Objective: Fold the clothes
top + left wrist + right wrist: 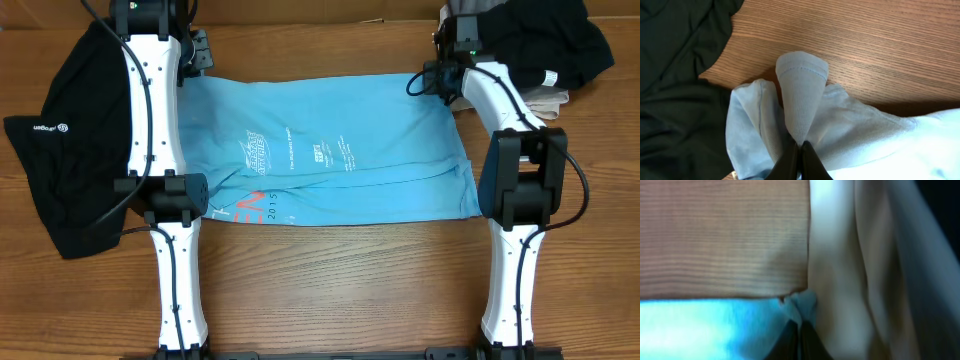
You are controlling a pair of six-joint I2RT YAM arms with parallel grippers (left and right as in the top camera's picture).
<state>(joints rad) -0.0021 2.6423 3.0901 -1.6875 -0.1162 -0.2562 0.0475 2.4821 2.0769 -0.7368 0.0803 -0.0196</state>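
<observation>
**Both pincers clamped on the far corners of the blue shirt**

Far left: black top (70,170) spread loose on the wooden table (340,290), small white logo facing up, partly under the left arm. In the left wrist view the black top (675,75) fills the left side and touches the bunched blue cloth.

Left gripper (197,60) sits at the far-left corner of the light blue T-shirt (330,150). In the wrist view the left gripper (800,160) has its jaws pressed together on a pinch of the light blue T-shirt (800,95). A ribbed fold stands up in a cone just past the fingertips, with more blue cloth gathered on both sides. Bare table (865,45) beyond.

Middle: the shirt stretches between the two arms, its far-left corner lifted off the table, white print up, with a long crease running along the near part.

Right gripper (440,78) is at the shirt's far-right corner. In the wrist view the right gripper (800,335) is closed tight, nipping a small tip of the light blue T-shirt (700,325); the view is blurred. Beige cloth (850,255) lies right beside that tip, touching it.

Far right: a dark garment (540,40) heaped at the table's far corner, beige cloth (548,100) poking out under it, next to the right arm.
</observation>
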